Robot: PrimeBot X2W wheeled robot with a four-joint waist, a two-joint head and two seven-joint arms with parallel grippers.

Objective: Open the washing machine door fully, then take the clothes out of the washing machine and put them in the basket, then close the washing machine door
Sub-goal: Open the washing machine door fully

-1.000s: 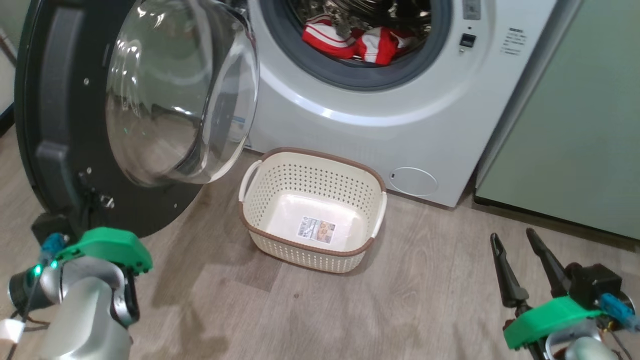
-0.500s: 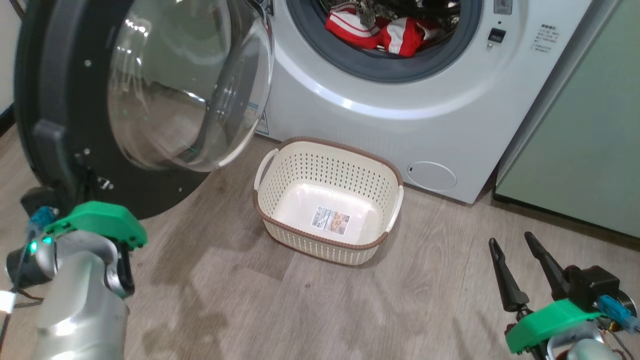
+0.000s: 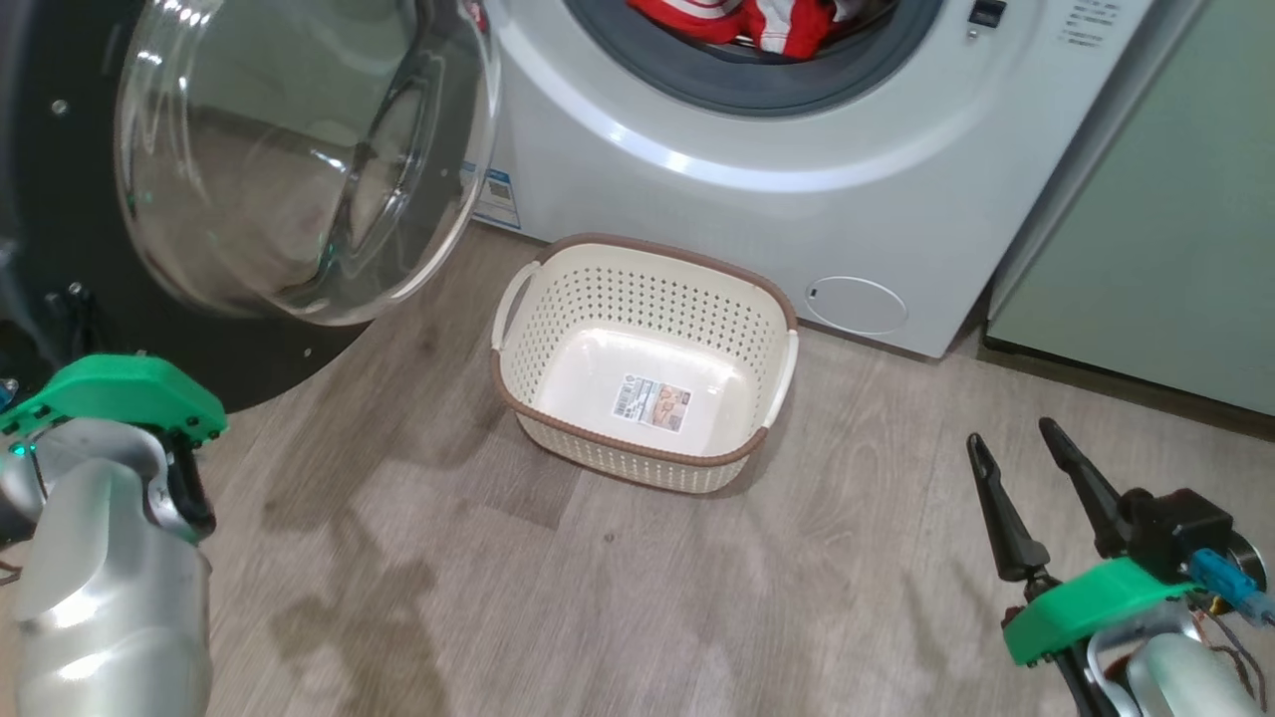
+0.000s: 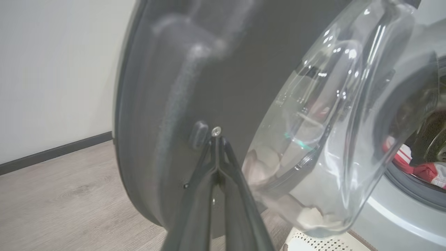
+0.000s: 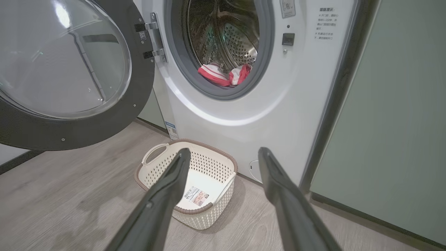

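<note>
The washing machine [image 5: 244, 115] was taken as the reference. Its door [image 5: 69, 136] stood swung out on the hinge [image 5: 153, 38] at the left of the machine's opening, inner face and glass bowl turned toward the room, so the opening was unobstructed; whether the door was at its full travel could not be established. The left gripper [image 4: 216, 134] was closed with its fingers pressed together and nothing between them, tips at a screw on the black inner face of the door, to the left of the machine; contact could not be confirmed. In my judgement closed fingers were being used as a blunt pusher to carry the door wider, not as a grip. The clothes [image 5: 224, 75] lay inside the machine, bunched at the lower front of the drum [image 5: 230, 38] just behind the grey ring, within easy reach but not yet removed. The basket [image 3: 642, 299] sat empty on the floor [image 3: 598, 597] directly in front of the machine and below its opening, presumably so that lifted garments need travel only a short way down. The right gripper [image 3: 1008, 433] was open, jaws wide and empty, low in front of the machine and well apart from it, pointed toward the opening; it appeared held ready for the first garment.
</note>
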